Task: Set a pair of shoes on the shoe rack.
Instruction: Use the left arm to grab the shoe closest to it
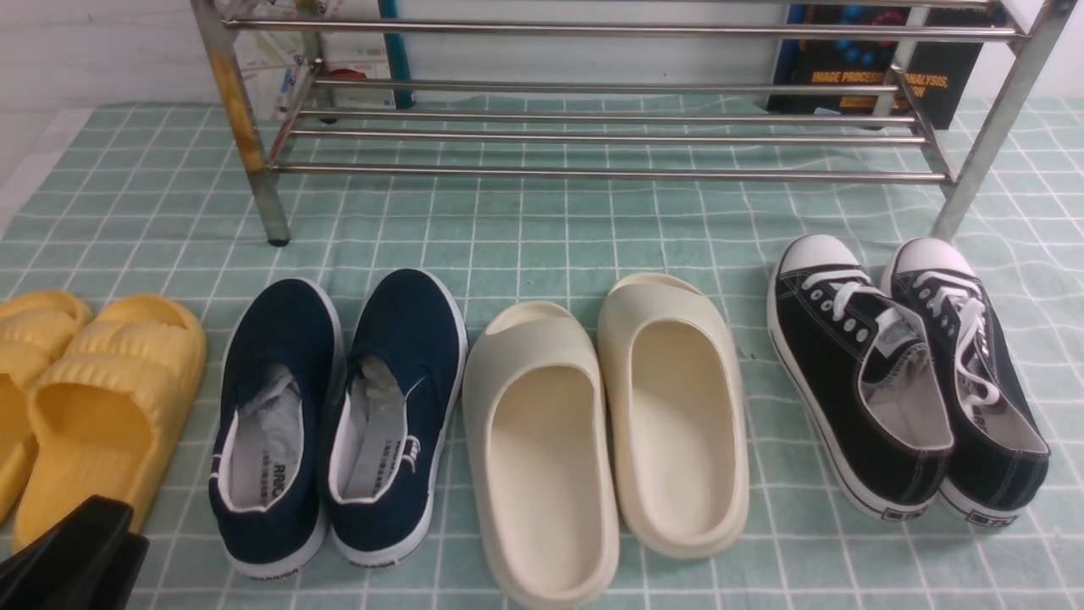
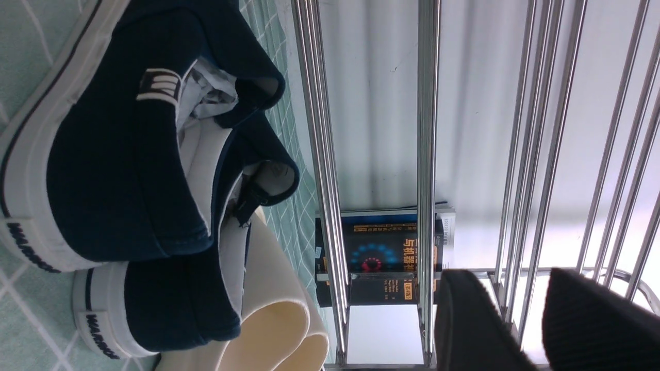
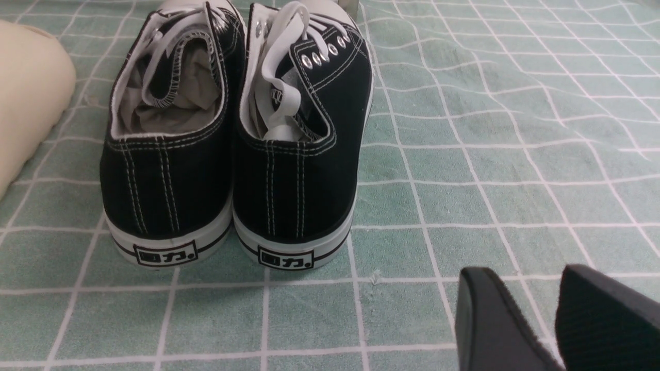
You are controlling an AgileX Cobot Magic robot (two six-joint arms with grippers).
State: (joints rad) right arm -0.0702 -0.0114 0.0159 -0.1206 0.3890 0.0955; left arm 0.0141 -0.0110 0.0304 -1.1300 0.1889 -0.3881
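Two navy shoes [image 1: 339,424] stand side by side on the cloth [image 1: 525,229], between two yellow slides [image 1: 110,407] and two cream slides [image 1: 614,440]. Two black sneakers [image 1: 910,381] stand near the right end of the one steel rack [image 1: 610,174], which is behind the row. Crumpled paper [image 1: 278,407] sits in the left navy shoe. One dark book [image 1: 881,76] shows behind the rack. The left hand [image 2: 495,314] is partly open, holding nothing; the right hand [image 3: 531,314] also stands parted and holds nothing.
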